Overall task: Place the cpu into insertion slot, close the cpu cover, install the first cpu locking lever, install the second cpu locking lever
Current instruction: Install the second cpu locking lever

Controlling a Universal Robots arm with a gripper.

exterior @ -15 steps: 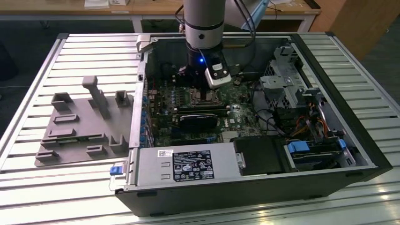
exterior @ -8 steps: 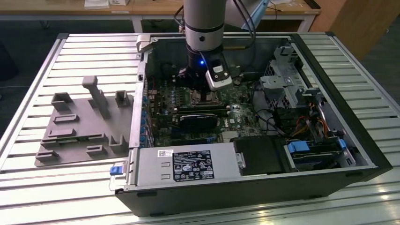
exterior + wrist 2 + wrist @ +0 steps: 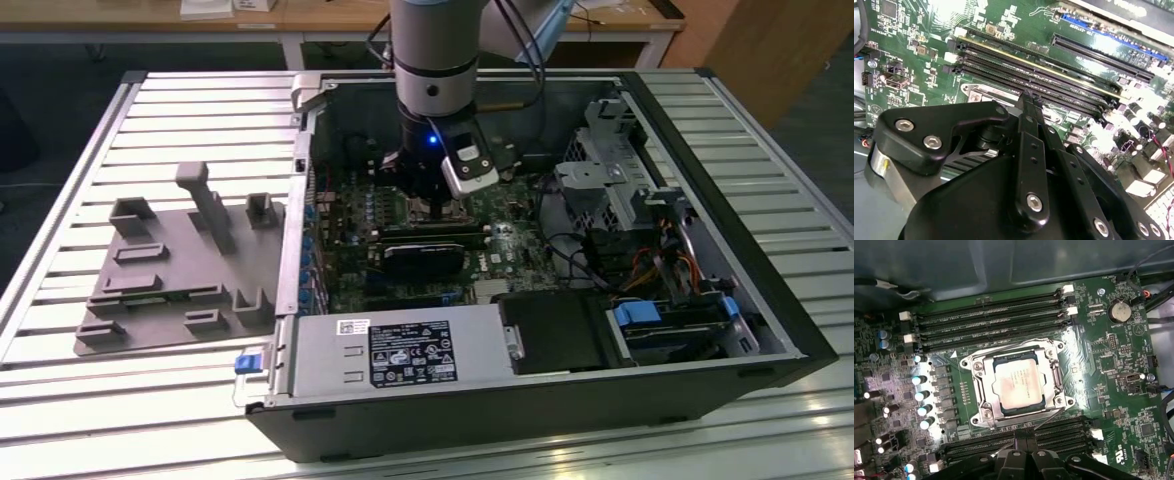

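On the slatted metal surface (image 3: 107,140) I have one open computer case (image 3: 747,330) lying on its side, and beside it, toward the exterior view's left, one grey fixture plate (image 3: 174,285). Inside the case sits the green motherboard (image 3: 1114,390), with a black card (image 3: 427,258) and a grey power supply (image 3: 394,350) nearer the camera in the exterior view. My single arm (image 3: 434,60) reaches straight down into the case, with the hand (image 3: 1023,444) low over the board. From the first wrist view, its black fingers (image 3: 1016,442) look pressed together with nothing between them, tips just beside the socket edge. I count four long memory slots (image 3: 989,322) on the far side of the socket and more on the hand's side. The insertion slot (image 3: 974,412) holds one cpu (image 3: 1019,385), silver face up, lying flat. The cpu cover (image 3: 985,371) lies closed around it, its cut-out framing the chip.
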